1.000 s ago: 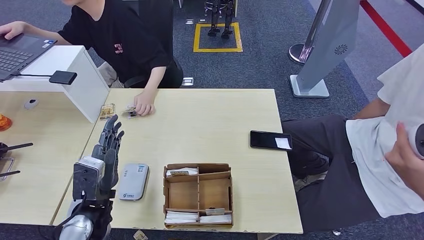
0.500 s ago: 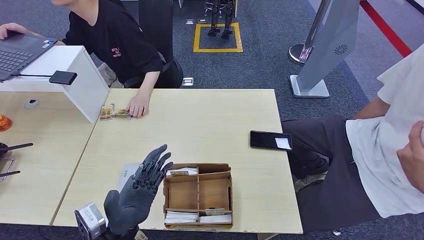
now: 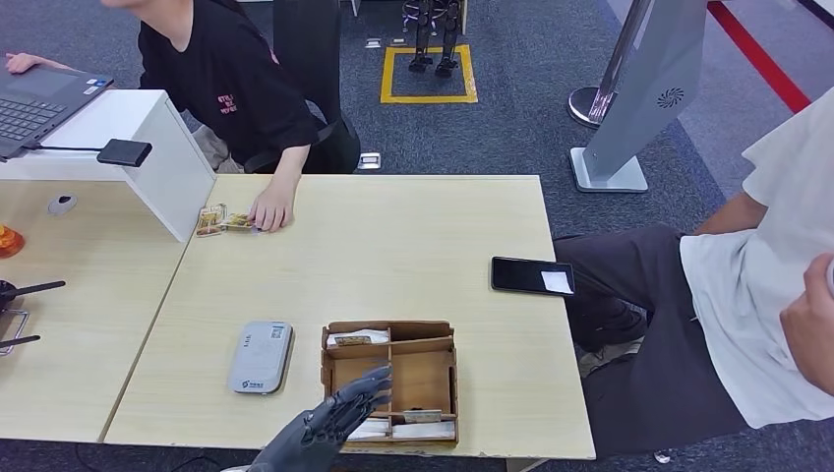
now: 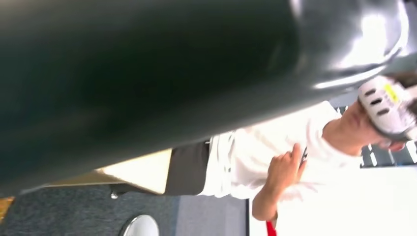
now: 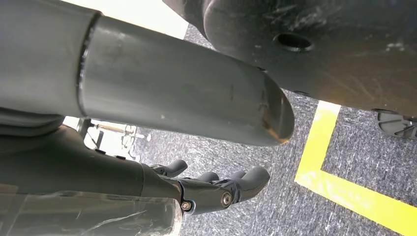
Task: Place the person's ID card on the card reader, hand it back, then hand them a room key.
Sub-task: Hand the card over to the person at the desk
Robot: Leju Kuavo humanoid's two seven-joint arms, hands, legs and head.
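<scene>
Head view: left hand [image 3: 325,425] empty with fingers spread over cardboard organizer [image 3: 389,383], beside card reader [image 3: 261,356]

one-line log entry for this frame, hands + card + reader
left hand: open, empty, over near table edge by cardboard organizer | right hand: hanging, empty | ID card: under person's hand | card reader: bare

A black phone [image 3: 532,275] lies at the bench's [image 3: 413,236] right edge; a laptop [image 3: 39,103] sits far left on a white box [image 3: 162,157].
</scene>
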